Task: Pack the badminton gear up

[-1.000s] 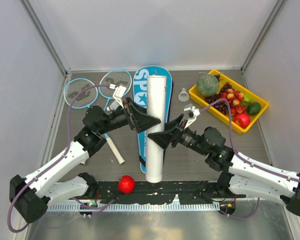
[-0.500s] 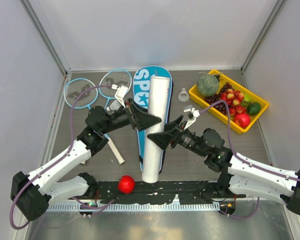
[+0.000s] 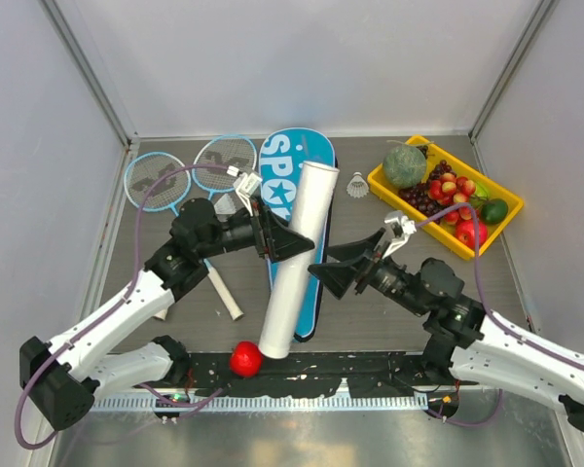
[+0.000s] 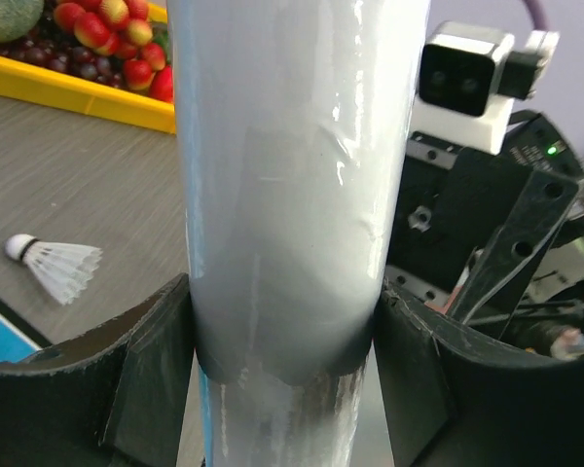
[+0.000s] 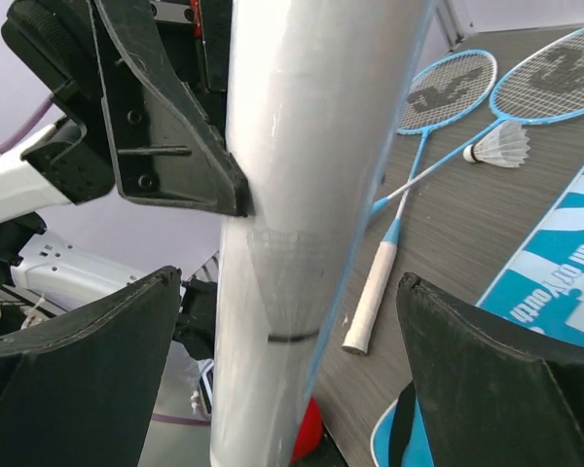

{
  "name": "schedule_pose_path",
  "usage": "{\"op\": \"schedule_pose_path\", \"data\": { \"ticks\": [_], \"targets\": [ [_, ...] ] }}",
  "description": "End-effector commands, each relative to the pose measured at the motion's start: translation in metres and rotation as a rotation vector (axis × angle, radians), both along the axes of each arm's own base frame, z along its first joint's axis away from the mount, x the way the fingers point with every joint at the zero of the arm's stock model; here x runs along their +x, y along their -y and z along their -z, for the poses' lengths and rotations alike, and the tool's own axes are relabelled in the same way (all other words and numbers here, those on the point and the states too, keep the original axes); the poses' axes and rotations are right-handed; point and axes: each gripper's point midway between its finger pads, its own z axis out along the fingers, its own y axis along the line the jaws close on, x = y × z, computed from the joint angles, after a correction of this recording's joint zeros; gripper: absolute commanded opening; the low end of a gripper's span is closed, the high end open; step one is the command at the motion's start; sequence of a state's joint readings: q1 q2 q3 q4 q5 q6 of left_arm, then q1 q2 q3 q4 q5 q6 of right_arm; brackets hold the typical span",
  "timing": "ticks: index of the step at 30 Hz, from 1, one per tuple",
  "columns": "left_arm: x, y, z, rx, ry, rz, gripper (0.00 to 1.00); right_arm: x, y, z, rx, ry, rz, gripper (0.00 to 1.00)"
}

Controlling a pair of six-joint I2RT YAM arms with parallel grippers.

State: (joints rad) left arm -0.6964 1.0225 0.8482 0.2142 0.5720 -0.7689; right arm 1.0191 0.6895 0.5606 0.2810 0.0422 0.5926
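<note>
Right, the white cardboard tube (image 3: 305, 199) is slanted across the blue racket cover (image 3: 294, 156), pinched near its middle by my left gripper (image 3: 284, 241) alone. The left wrist view shows both fingers pressed against its glossy wall. My right gripper (image 3: 331, 275) is spread wide just beside the tube, touching nothing. What worries me is that single grip on a smooth round surface: I reckon the tube could swivel or slide between the fingers. Its lower end hangs just beside the red ball (image 3: 244, 358) at the near edge, so a swing could send the ball rolling. Squeezing harder might dent the cardboard. If I bring the right gripper in, its fingers would pass close to the left ones and could clash. I cannot tell which end is open, so anything inside might spill.
</note>
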Motion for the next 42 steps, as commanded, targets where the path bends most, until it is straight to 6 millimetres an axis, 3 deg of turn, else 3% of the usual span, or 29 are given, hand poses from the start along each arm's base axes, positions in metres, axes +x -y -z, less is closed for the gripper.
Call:
{"op": "schedule_pose_path", "data": {
  "ticks": [1,4,5,6,7,9,12,14,17,23,30,36,42],
  "targets": [
    [-0.010,-0.014,-0.021,0.112,0.161,0.012,0.63,-0.005,0.034,0.002,-0.102,0.012,0.073,0.96],
    [-0.005,-0.029,-0.014,0.232,0.236,-0.038,0.63,-0.011,0.065,-0.017,-0.123,0.033,0.132,0.96],
    [-0.004,-0.035,-0.011,0.271,0.271,-0.050,0.62,-0.012,0.073,-0.013,-0.156,0.019,0.149,0.96],
    [-0.003,-0.040,-0.010,0.302,0.301,-0.064,0.62,-0.010,0.087,-0.028,-0.128,0.028,0.201,0.96],
    [-0.003,-0.046,-0.008,0.337,0.333,-0.077,0.62,-0.010,0.095,-0.026,-0.151,0.013,0.221,0.96],
    [0.001,-0.058,0.000,0.416,0.387,-0.106,0.62,-0.010,0.114,-0.044,-0.134,0.016,0.279,0.97],
    [0.005,-0.074,0.019,0.529,0.424,-0.133,0.62,-0.012,0.122,-0.062,-0.132,0.027,0.296,1.00],
    [0.007,-0.085,0.032,0.602,0.446,-0.144,0.61,-0.014,0.120,-0.074,-0.135,0.049,0.274,0.94],
    [0.006,-0.095,0.045,0.671,0.467,-0.137,0.59,-0.013,0.106,-0.093,-0.170,0.066,0.238,0.84],
    [-0.002,-0.107,0.040,0.696,0.546,-0.135,0.57,-0.009,0.061,-0.114,-0.260,0.096,0.109,0.70],
    [-0.019,-0.113,0.048,0.687,0.624,-0.085,0.57,0.002,0.016,-0.108,-0.320,0.086,0.016,0.50],
    [-0.021,-0.115,0.059,0.681,0.685,-0.097,0.56,-0.015,-0.014,-0.105,-0.290,0.102,-0.152,0.50],
    [-0.024,-0.110,0.062,0.670,0.679,-0.073,0.56,-0.014,-0.030,-0.090,-0.316,0.071,-0.196,0.48]
  ]
}}
